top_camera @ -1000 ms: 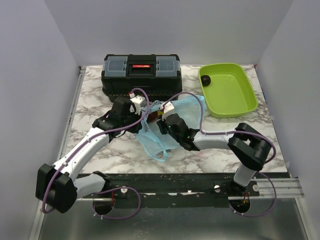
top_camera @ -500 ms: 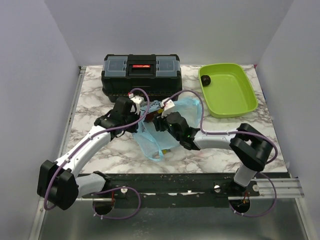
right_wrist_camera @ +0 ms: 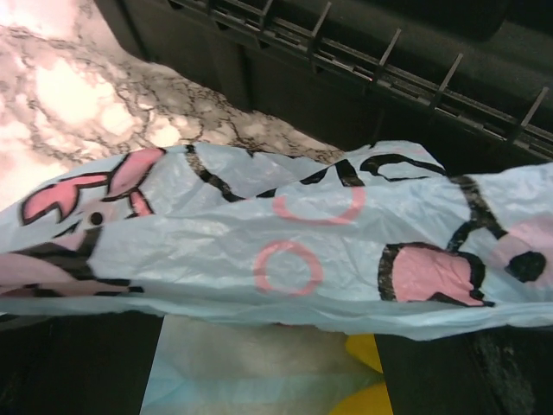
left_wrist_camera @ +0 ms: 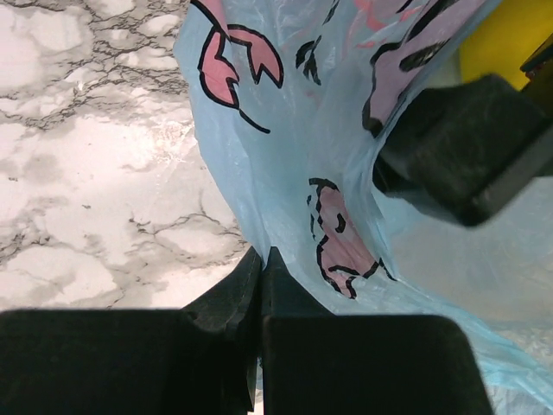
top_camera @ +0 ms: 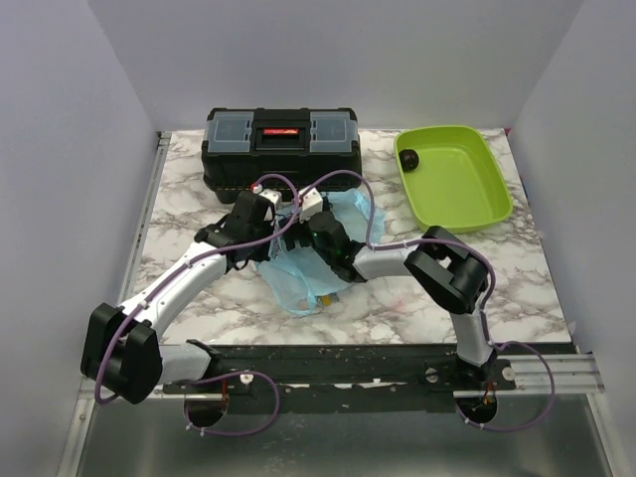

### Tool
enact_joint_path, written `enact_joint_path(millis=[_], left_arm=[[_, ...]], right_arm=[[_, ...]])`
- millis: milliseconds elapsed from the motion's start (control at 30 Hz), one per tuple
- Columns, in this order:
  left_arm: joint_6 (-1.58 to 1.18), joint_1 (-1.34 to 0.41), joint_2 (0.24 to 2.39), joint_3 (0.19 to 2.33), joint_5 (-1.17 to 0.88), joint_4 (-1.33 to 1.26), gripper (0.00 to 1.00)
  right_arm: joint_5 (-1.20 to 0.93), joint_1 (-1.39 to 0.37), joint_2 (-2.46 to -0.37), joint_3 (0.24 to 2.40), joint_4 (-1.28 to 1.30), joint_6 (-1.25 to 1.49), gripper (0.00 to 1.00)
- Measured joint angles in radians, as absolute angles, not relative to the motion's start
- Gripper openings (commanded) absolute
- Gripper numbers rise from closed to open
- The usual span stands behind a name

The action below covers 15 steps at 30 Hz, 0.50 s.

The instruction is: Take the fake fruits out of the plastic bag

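The light-blue plastic bag [top_camera: 303, 278] with pink and black prints lies crumpled at the table's middle. My left gripper [left_wrist_camera: 262, 259] is shut, with a fold of the bag's film [left_wrist_camera: 285, 173] pinched at its tips. My right gripper [right_wrist_camera: 268, 372] is open wide inside the bag's mouth, under the printed film [right_wrist_camera: 294, 233]. A yellow fake fruit [right_wrist_camera: 376, 398] sits low between its fingers [right_wrist_camera: 78, 363], nearer the right one. The left wrist view shows the same yellow fruit [left_wrist_camera: 510, 35] behind the right gripper's finger [left_wrist_camera: 467, 147]. A dark purple fruit [top_camera: 409, 157] lies in the green tray.
A black toolbox [top_camera: 281, 144] stands just behind the bag, close to both grippers [top_camera: 288, 227]. The lime-green tray [top_camera: 467, 194] sits at the back right. Both forearms cross over the table's middle, and marble surface [top_camera: 189, 199] shows to the left.
My right gripper has opened wide and pushed left, further into the bag's mouth. Its elbow swung left too. The left gripper stayed shut on the bag and shifted slightly.
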<state>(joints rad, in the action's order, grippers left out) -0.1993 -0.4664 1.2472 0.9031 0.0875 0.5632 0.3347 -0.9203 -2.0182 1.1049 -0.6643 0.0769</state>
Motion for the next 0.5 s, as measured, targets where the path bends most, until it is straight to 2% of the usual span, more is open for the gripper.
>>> enact_joint_path(millis=[333,467,500], left_arm=[[-0.230,-0.466,1.287,0.909,0.136,0.566,0.00],[-0.233,-0.466,1.293,0.909,0.142,0.568,0.00],[-0.233,-0.466,1.293,0.910,0.143,0.568,0.00]], right_arm=[[0.315,-0.900,-2.157,1.213,-0.670,0.070,0.89],[0.297,-0.896,-2.195,1.261,-0.663,0.078,0.82],[0.297,-0.896,-2.203,1.273,-0.662,0.079,0.77]])
